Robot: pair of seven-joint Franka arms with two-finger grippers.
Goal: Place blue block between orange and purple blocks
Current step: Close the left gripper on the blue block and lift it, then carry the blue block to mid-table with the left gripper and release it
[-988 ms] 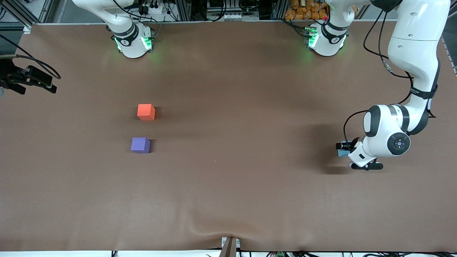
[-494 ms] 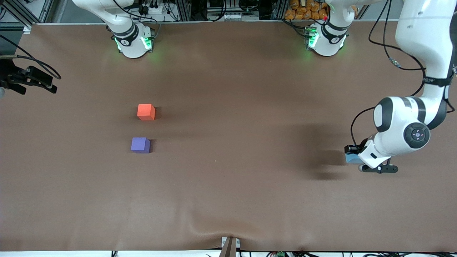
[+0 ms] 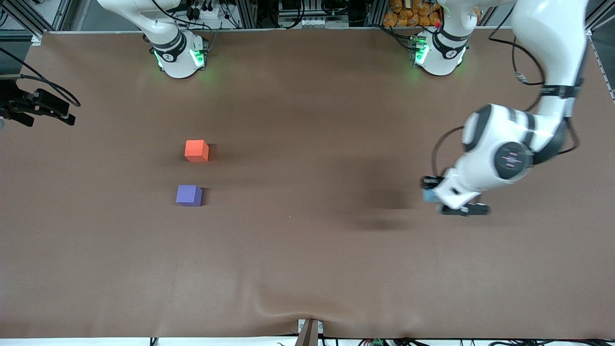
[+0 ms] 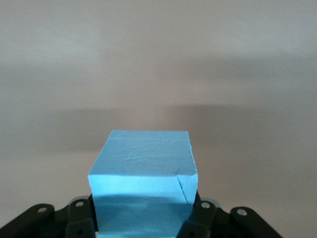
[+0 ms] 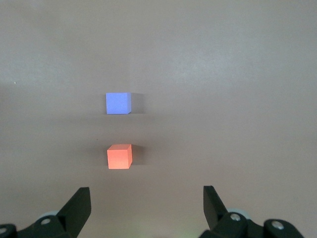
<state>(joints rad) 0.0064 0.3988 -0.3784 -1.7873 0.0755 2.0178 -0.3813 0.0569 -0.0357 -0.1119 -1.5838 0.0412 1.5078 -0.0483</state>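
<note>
The blue block is a light sky-blue cube held in my left gripper, up in the air over the table near the left arm's end. In the left wrist view the block fills the space between the fingers of the left gripper, which are shut on it. The orange block and the purple block sit on the table toward the right arm's end, the purple one nearer the front camera, with a gap between them. My right gripper is open and empty, high above the orange block and purple block.
A brown mat covers the table. A black device with cables juts in at the edge by the right arm's end. The arm bases stand along the top edge.
The left gripper has lifted with the blue block and swung toward the right arm's end of the table. The orange and purple blocks have not moved.
</note>
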